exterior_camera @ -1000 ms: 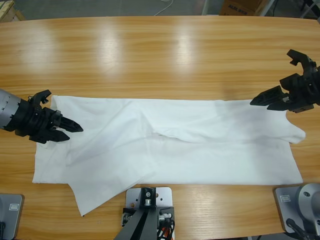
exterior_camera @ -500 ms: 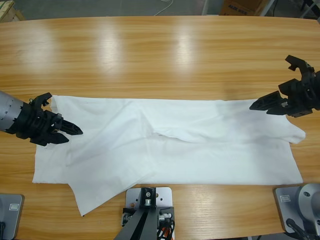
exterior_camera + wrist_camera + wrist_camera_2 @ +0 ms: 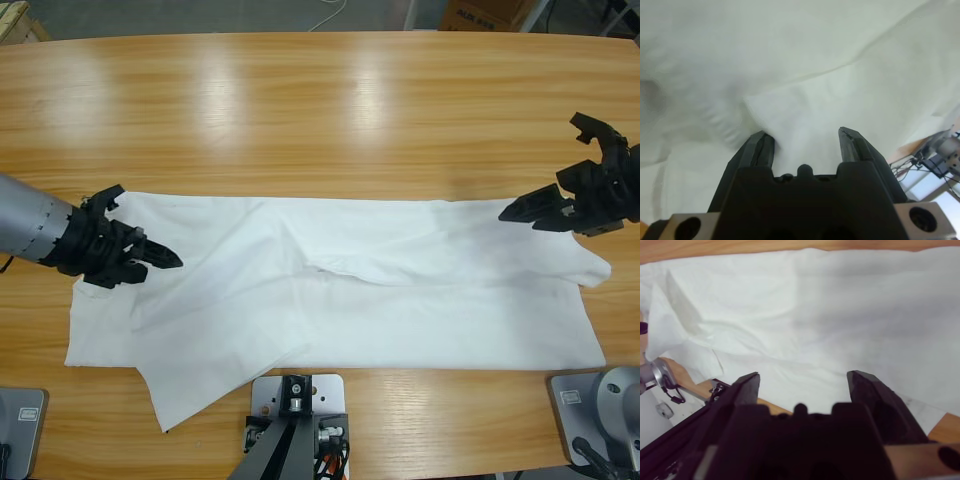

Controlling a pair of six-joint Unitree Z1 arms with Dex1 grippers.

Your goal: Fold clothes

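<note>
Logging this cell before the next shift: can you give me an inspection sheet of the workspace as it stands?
Surface: long wooden table, bare wood beyond the shirt.
Job's things: white T-shirt spread lengthwise along the near half, partly folded, a flap trailing toward the near edge.
Clutter: nothing seen on the table.
Grippers: left gripper open, over the shirt's end; right gripper open, at the shirt's opposite end. Neither holds cloth.
Cables: a white cable on the floor beyond the far edge.
Surroundings: a cardboard box behind the table.

Matt, creased white cloth T-shirt (image 3: 400,290) lies on a glossy, smooth wooden table (image 3: 320,100).
</note>
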